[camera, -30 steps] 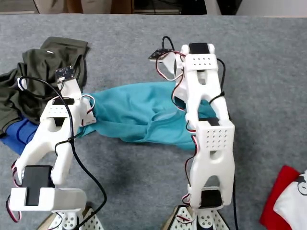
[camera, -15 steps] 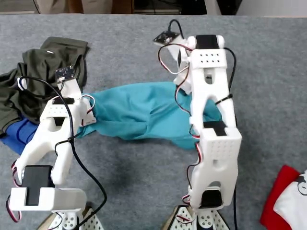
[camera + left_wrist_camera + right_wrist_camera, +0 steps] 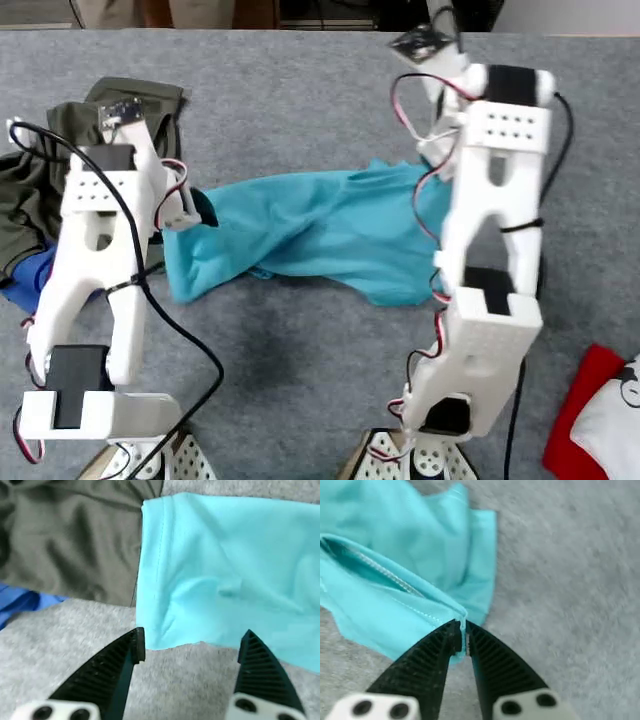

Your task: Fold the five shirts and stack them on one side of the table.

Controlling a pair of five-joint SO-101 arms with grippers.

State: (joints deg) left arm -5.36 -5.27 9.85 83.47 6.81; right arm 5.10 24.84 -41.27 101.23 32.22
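Worktop (image 3: 300,100) in grey, seen from above, with two white arms reaching over it.

At the far left lies a crumpled olive shirt (image 3: 60,130), with a blue shirt (image 3: 25,280) poking out from under its near edge. Next to them, the left claw (image 3: 192,637) hovers with its jaws wide apart and nothing between them, just short of the left hem of the teal shirt (image 3: 320,230). Over the past second the left arm (image 3: 95,230) has shifted toward the far side, and that end of the teal shirt now lies slack on the worktop.

The teal shirt sits mid-worktop, between the arms, rumpled and unfolded. On its right, the right claw (image 3: 462,627) is pinched tight on a stitched hem. The right arm (image 3: 495,200) has swung outward and away from its base, dragging that end along, but the shirt stretches about as wide as before.

This looks like spreading the shirt flat ahead of a first fold; no shirt appears folded or stacked yet.

At the near right edge sits a red shirt (image 3: 585,400), with a white shirt (image 3: 615,420) on it.

Count: two arms, two claws, and five shirts, one each in olive, blue, teal, red and white, taking the white piece to be a shirt.
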